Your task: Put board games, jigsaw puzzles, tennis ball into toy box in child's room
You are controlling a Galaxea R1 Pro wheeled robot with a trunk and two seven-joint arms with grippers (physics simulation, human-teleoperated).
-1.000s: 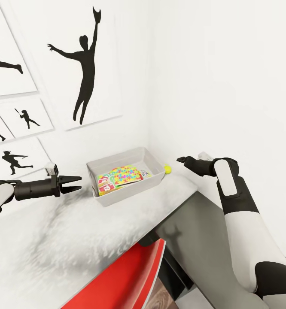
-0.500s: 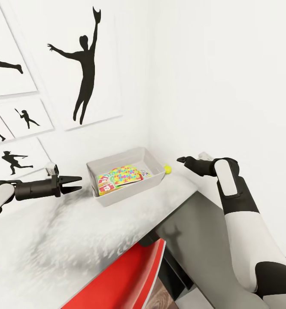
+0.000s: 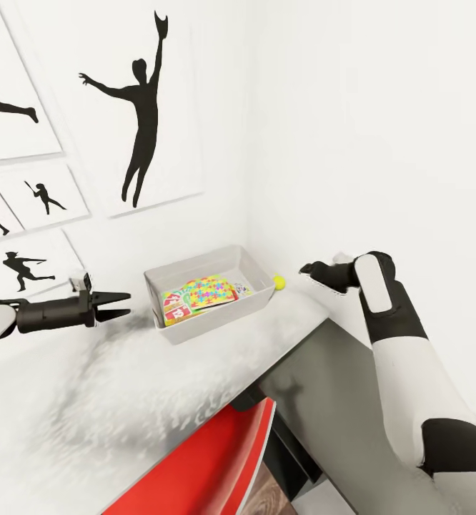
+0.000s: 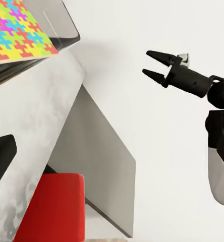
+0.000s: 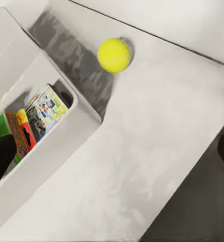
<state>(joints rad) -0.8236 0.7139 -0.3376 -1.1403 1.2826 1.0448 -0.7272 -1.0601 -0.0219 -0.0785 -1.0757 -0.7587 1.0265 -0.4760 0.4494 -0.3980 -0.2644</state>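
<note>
Both arms reach inward above the table [image 3: 195, 379]; left gripper [image 3: 116, 305] spread, empty, beside the toy box [image 3: 256, 309]; right gripper [image 3: 311, 270] spread near the tennis ball [image 3: 279, 282] at the table's back corner; jigsaw puzzles [image 3: 208, 293] cover most of the board games [image 5: 45, 112].

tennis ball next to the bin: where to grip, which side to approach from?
Grip the tennis ball across its middle; it is round, so any diameter serves. Probably come from above with the open right gripper: the ball rests on the table in the corner, the toy box wall on one side and the white wall behind, leaving little room sideways.
</note>
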